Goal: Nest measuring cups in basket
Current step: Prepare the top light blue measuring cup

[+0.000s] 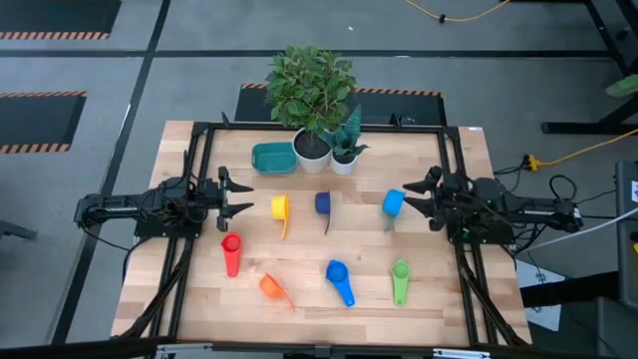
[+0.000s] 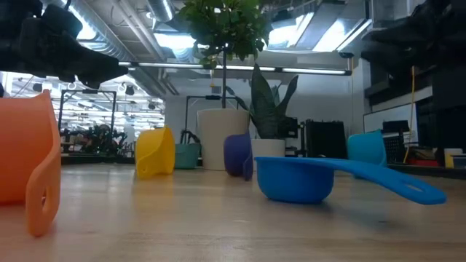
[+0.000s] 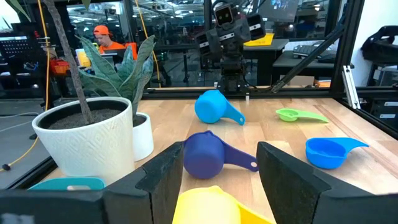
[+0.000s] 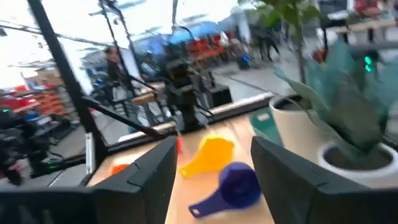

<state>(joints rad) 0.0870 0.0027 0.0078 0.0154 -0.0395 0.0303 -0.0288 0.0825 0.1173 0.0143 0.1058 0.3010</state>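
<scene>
L jaws [image 1: 246, 195]: apart, empty, near yellow cup [image 1: 280, 207]
R jaws [image 1: 409, 196]: apart, empty, beside light blue cup [image 1: 393, 203]
Basket [image 1: 272, 157]: by pots, no cups in it

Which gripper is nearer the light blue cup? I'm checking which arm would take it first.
Right. The right gripper sits just beside the light blue cup, empty, jaws open. The left gripper is across the table, beyond the yellow cup and dark blue cup.

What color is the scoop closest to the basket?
Yellow. The yellow scoop sits just below the teal basket, clearest in the high view.
</scene>
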